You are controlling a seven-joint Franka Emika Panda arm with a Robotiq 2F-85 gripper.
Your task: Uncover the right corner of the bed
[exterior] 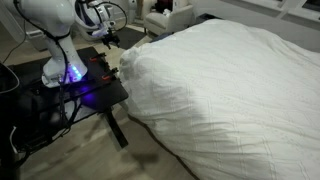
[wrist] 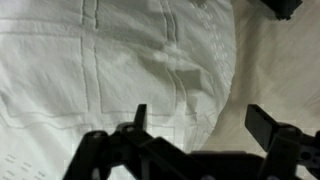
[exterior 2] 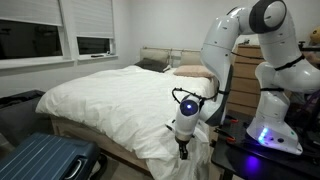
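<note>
So we're looking at the white jointed robot arm [exterior 2: 235, 40] bending down off its black metal worktop [exterior: 105, 92]. It's dangling the black claw [exterior 2: 183, 150] right at the near corner of the very large bed [exterior 2: 110, 90]. In the wrist view the claw [wrist: 200, 125] is standing wide, its two dark fingers [wrist: 139, 118] sitting well apart and gripping nothing, just hanging over the fabric. We can't really tell whether the tips are brushing the cloth or hovering just above it.

The rumpled white quilted duvet [exterior: 220, 80] is spreading across the whole bed in both exterior views and spilling over the edge next to the worktop. The right corner of the bed [exterior: 135, 65] is sitting just beside that worktop, and it's completely buried under the puffy duvet. In the wrist view we're seeing stitched seams [wrist: 98, 60] and soft folds running under the claw.

Further back in an exterior view, a pale wooden headboard [exterior 2: 155, 52] and a couple of pillows [exterior 2: 190, 72] are showing at the far end of the bed. A dark blue ribbed hard-shell suitcase [exterior 2: 45, 160] is sitting on the floor beside the bed. A white armchair [exterior: 170, 18] is standing beyond the bed, and a blue-purple light [exterior: 75, 72] is glowing at the robot's base.
</note>
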